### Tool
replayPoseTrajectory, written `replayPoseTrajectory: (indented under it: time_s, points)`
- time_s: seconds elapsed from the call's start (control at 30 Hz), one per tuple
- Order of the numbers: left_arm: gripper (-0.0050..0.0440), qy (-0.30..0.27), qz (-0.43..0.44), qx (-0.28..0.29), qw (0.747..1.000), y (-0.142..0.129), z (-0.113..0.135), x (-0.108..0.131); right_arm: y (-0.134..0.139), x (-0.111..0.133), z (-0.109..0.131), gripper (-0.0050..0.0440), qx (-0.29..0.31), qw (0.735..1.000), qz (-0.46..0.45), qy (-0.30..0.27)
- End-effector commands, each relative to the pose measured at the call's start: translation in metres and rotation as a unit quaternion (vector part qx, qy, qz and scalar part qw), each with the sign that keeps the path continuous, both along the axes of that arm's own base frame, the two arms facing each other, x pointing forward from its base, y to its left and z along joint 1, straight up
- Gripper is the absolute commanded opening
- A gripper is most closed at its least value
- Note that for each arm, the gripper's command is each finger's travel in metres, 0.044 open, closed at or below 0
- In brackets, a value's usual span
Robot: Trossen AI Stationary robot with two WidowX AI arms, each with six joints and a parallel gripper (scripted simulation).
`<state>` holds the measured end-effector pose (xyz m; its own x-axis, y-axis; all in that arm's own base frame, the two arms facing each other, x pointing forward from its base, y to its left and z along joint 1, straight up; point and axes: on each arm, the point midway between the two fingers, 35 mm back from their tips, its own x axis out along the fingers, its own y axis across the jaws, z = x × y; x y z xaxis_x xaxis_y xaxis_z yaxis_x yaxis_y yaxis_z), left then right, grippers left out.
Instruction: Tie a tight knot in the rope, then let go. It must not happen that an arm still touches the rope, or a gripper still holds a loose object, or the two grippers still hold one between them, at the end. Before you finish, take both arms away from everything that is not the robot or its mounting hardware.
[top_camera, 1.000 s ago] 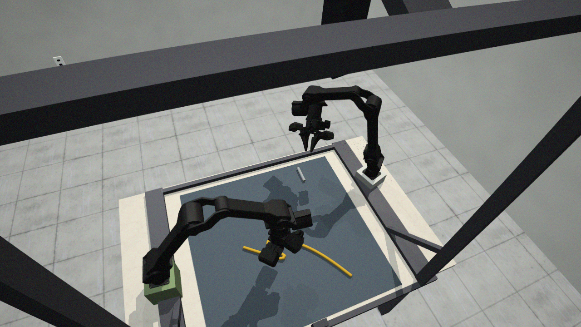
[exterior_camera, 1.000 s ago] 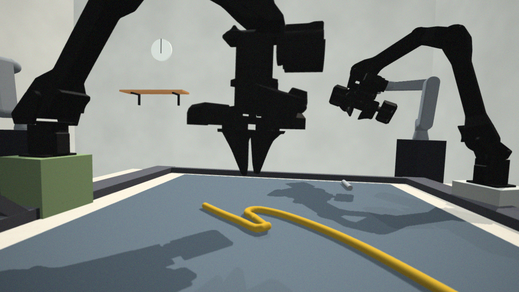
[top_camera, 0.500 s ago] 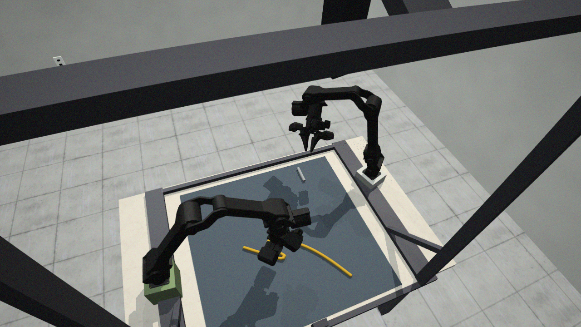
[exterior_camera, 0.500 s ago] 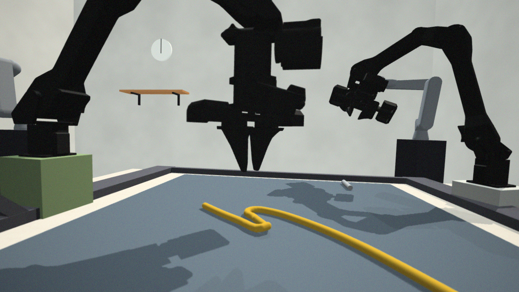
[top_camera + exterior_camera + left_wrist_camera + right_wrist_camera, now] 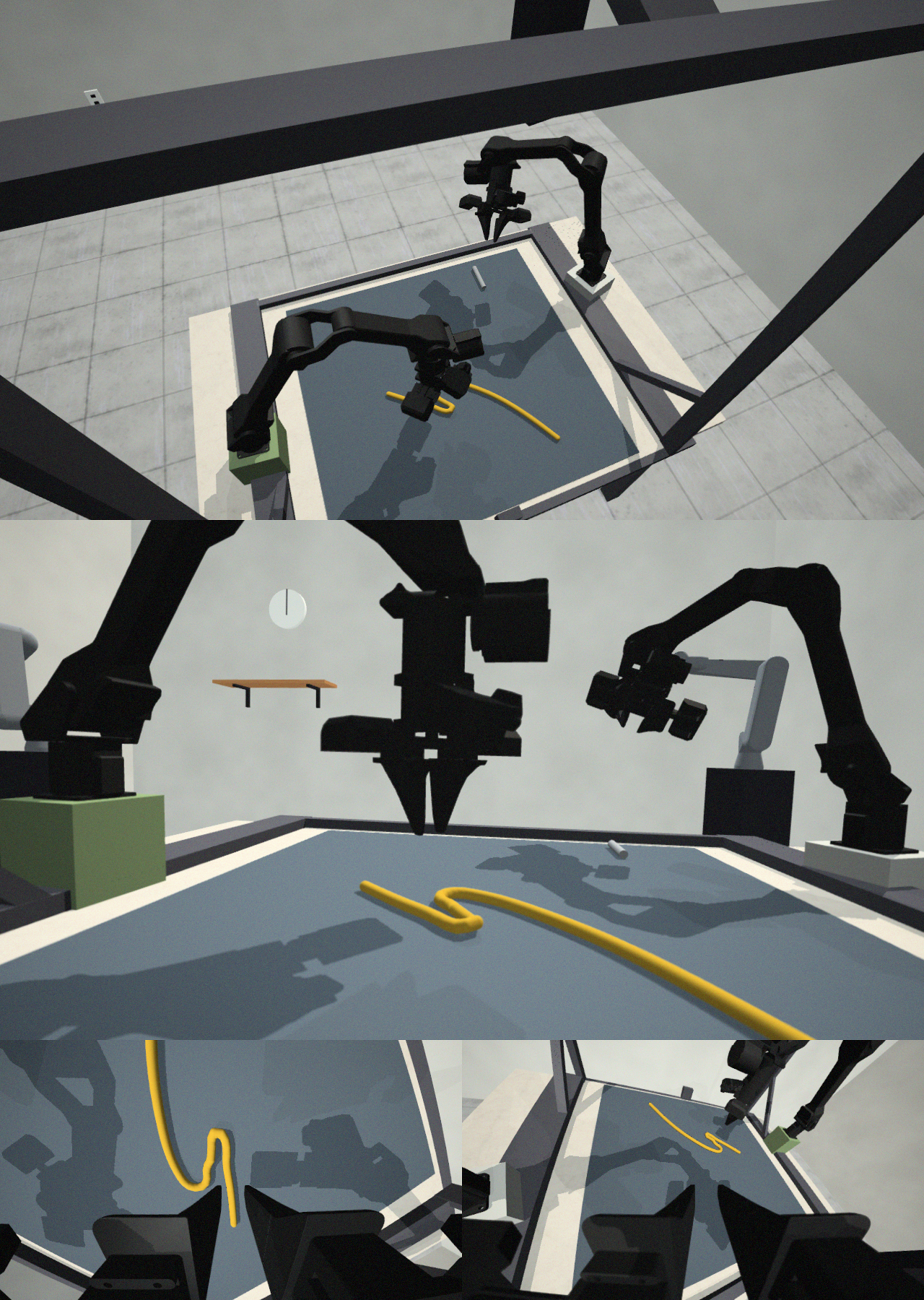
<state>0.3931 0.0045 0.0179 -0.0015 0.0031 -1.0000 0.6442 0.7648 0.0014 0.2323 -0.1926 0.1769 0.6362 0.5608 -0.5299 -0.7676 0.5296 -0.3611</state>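
The yellow rope (image 5: 529,415) (image 5: 607,939) (image 5: 154,1094) (image 5: 678,1130) lies on the blue-grey mat (image 5: 548,388) (image 5: 258,908). It has a long, gently curved part, two tight bends side by side and a short straight end. No crossing or knot shows. My left gripper (image 5: 431,833) (image 5: 232,1189) hangs above the bends, clear of the rope, its fingers slightly apart with nothing between them. In the top view its fingertips are hidden. My right gripper (image 5: 491,239) (image 5: 706,1189) is raised at the mat's far edge, away from the rope, fingers slightly apart and empty.
A small light grey rod (image 5: 478,277) (image 5: 617,848) lies near the mat's far edge. The left arm stands on a green block (image 5: 116,843) (image 5: 781,1141), the right arm on a white block (image 5: 846,859). Dark frame beams surround the table and cross above it.
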Motion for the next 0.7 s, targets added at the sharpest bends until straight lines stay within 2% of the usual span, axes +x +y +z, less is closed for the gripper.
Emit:
replayPoseTrajectory:
  time_s: [0.0,0.67]
  points:
    - [0.01,-0.013,0.003,-0.001,1.0,0.003,0.008,-0.003,0.0,0.0,0.006,0.01,-0.01,1.0,0.0,-0.007]
    - [0.01,-0.013,0.02,-0.001,1.0,0.023,-0.008,-0.028,0.0,0.0,0.006,0.01,-0.01,1.0,0.0,-0.007]
